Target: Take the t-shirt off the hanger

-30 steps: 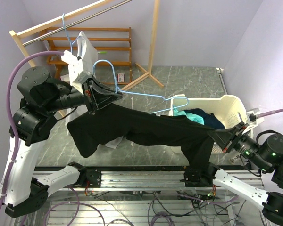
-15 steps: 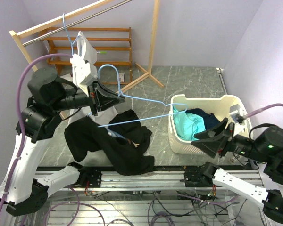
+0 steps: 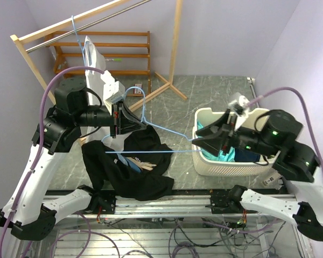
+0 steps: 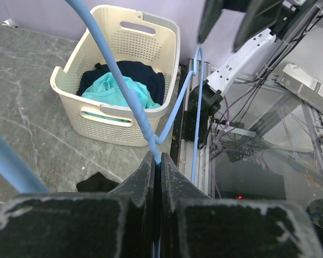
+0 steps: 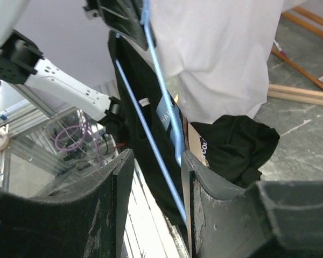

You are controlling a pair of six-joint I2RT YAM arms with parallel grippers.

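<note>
left gripper (image 4: 156, 160) clamped on blue hanger (image 4: 130, 92) | right gripper (image 5: 156, 158) parted | black t-shirt (image 3: 142, 180) hanging from hanger's left end

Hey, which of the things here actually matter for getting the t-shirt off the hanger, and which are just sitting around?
Part of the job:
black t-shirt
blue hanger, clamped in the left gripper
right gripper, open

Just lying about:
laundry basket
teal garment inside it
white garment on the wooden rack
wooden shelf
</note>
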